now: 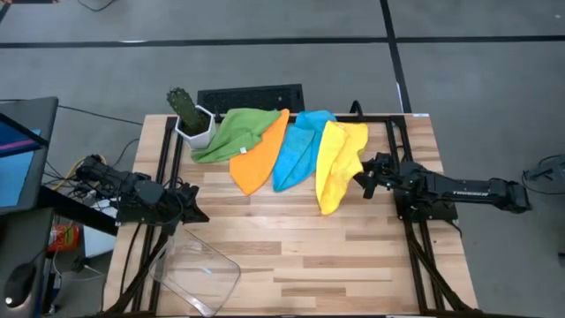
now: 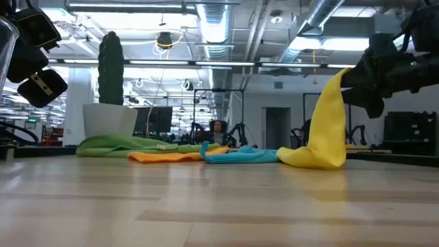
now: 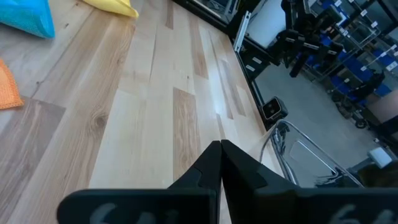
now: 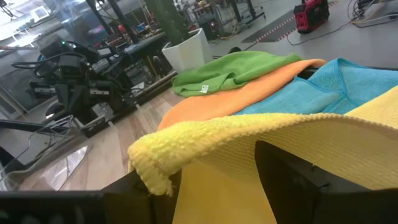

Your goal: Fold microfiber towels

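Note:
Four microfiber towels lie fanned and overlapping on the far half of the table: green (image 1: pixel 234 132), orange (image 1: pixel 260 155), light blue (image 1: pixel 300 146) and yellow (image 1: pixel 340 168). My right gripper (image 1: pixel 364 181) stands at the yellow towel's right side with its fingers apart. One edge of the yellow towel (image 2: pixel 322 130) is raised on it, and the rest lies on the wood. My left gripper (image 1: pixel 201 212) is shut over bare table at the left, with nothing between its fingers. My right gripper (image 4: pixel 211 180) comes in nearly level from the table's right side. The yellow towel's rolled edge (image 4: pixel 249 134) lies draped across its spread fingers (image 4: pixel 298 180), and cloth fills the gap between them. From there the towel hangs slack down to the table (image 2: pixel 312 158).
A green cactus in a white pot (image 1: pixel 190 119) stands at the far left beside the green towel. A clear plastic container (image 1: pixel 199 269) sits at the near left. A black keyboard (image 1: pixel 252 95) lies past the far edge. Bare wood (image 1: pixel 309 256) fills the near middle.

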